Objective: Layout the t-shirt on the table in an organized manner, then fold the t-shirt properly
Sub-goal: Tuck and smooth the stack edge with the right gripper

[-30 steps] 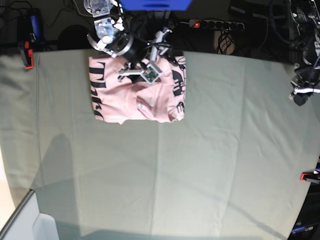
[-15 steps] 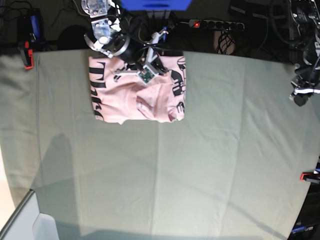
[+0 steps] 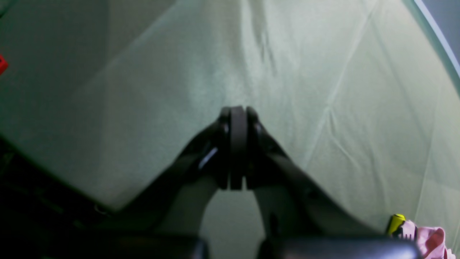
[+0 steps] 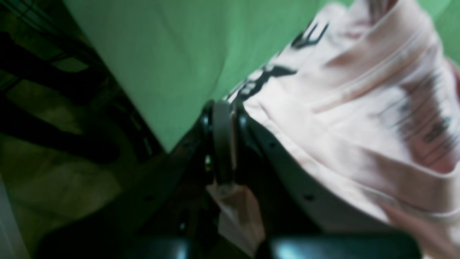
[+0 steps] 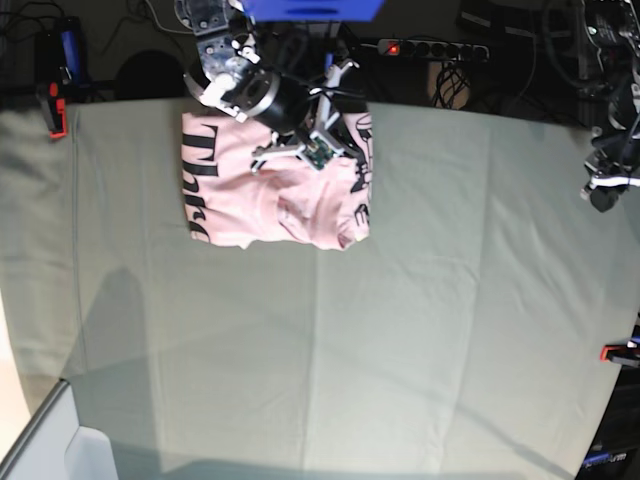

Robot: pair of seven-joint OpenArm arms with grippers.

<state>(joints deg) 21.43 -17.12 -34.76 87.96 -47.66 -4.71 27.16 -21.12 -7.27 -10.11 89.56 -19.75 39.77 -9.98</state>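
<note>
The table [image 5: 400,330] was seen almost whole only in the base view, with the shirt [image 5: 250,195] bunched at its far edge rather than spread, so laying out was judged unfinished. The right gripper [image 4: 222,144] was pressed together on a fold of pink cloth at the shirt's edge, probably to draw it open; only the right wrist view showed that pinch. The left gripper [image 3: 237,144] was held closed and empty over bare cloth, well apart.

Folded pink t-shirt [image 5: 262,190] at table [image 5: 400,330] edge
</note>
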